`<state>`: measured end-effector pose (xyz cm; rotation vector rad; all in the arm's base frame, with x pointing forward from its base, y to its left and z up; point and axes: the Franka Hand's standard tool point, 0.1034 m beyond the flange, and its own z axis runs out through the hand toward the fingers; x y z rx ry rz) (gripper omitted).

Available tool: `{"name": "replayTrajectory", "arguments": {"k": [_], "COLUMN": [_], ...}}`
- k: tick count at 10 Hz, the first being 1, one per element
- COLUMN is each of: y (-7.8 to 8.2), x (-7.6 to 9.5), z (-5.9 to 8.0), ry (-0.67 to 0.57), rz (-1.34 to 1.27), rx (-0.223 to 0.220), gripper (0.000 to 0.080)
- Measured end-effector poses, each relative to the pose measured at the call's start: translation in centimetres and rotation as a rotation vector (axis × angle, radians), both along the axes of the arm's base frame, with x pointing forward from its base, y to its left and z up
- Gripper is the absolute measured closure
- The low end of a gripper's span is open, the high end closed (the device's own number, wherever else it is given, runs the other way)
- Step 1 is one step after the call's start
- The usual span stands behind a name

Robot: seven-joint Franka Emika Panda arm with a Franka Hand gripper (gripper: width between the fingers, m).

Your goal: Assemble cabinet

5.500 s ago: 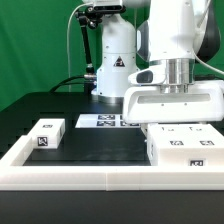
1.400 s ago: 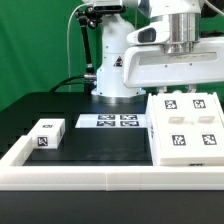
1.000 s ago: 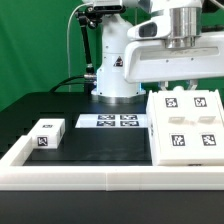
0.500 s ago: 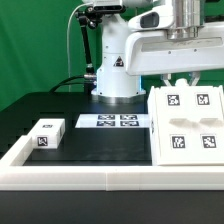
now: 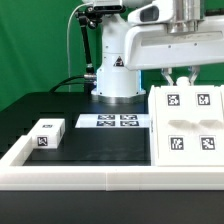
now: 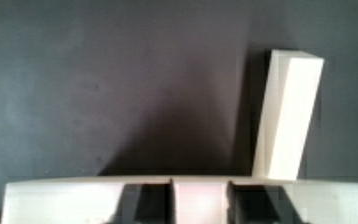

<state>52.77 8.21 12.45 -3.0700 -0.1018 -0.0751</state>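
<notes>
The cabinet's large white box [image 5: 190,125] stands tipped up at the exterior view's right, showing a face with four black-and-white tags. My gripper [image 5: 181,77] is at its top edge, shut on the round white knob there. In the wrist view the gripper [image 6: 202,203] has the box's white knob between its two dark fingers [image 6: 146,203], and a long white rail lies beyond the box on the black table. A smaller white tagged block [image 5: 46,133] lies at the exterior view's left, far from the gripper.
The marker board [image 5: 115,121] lies flat in the middle near the robot base [image 5: 117,75]. A long white rail [image 5: 90,172] edges the front of the black table, with a side rail at the left [image 5: 14,152].
The gripper has risen while holding the box's round knob, and the box has tipped up steeply with it. The small block and marker board have not moved.
</notes>
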Motion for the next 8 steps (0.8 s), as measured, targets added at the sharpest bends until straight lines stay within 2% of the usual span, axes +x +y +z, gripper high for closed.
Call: {"name": "replayTrajectory", "arguments": {"k": [1, 6, 8], "y": [-0.22, -0.21, -0.14], "x": [0.66, 0.25, 0.26], "z": [0.68, -0.04, 0.32], "ry": [0.016, 0.022, 0.029], "rz": [-0.002, -0.001, -0.003], "rx": [0.003, 0.000, 0.001], "gripper": [0.0665, 0.0681, 0.0687]}}
